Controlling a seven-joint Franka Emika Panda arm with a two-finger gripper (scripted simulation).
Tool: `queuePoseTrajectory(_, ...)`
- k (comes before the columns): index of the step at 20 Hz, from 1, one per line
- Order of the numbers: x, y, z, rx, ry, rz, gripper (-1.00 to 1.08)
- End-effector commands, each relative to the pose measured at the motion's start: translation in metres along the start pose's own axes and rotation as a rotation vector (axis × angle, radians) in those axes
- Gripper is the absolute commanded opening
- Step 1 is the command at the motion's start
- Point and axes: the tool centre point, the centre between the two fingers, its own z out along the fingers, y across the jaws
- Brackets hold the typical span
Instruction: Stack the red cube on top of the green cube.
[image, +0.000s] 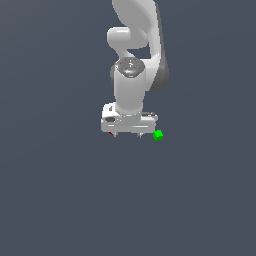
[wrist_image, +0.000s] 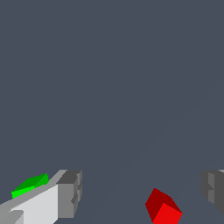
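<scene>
Looking at a white Panda arm (image: 131, 75) hanging straight down over a plain dark grey worktop (image: 60, 200), with the gripper (image: 127, 134) still well above the surface. Jaws standing wide apart and gripping nothing, plenty of bare gap between the two grey fingertips (wrist_image: 70, 192) in the wrist view. Seeing the red cube (wrist_image: 162, 207) below that gap, nearer one fingertip than the other, touching neither and lying loose on the worktop. Barely catching it in the exterior view, just a red sliver (image: 111, 133) peeking out from under the gripper on the exterior view's left. Spotting the green cube (image: 158, 135) just beside the gripper on the exterior view's right, outside the jaws, half hidden behind a finger in the wrist view (wrist_image: 29, 185). Cubes sitting apart, not stacked.
</scene>
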Motion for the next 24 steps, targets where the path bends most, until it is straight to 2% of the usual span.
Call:
queuePoseTrajectory(1, -0.007, 0.007, 0.006, 0.001, -0.001, 0.029, 1.00)
queuePoseTrajectory(7, -0.033, 0.029, 0.026, 0.006, -0.002, 0.137, 1.00)
queuePoseTrajectory(15, -0.088, 0.062, 0.065, 0.014, -0.005, 0.339, 1.00)
queuePoseTrajectory(24, -0.132, 0.078, 0.094, 0.020, -0.007, 0.486, 1.00)
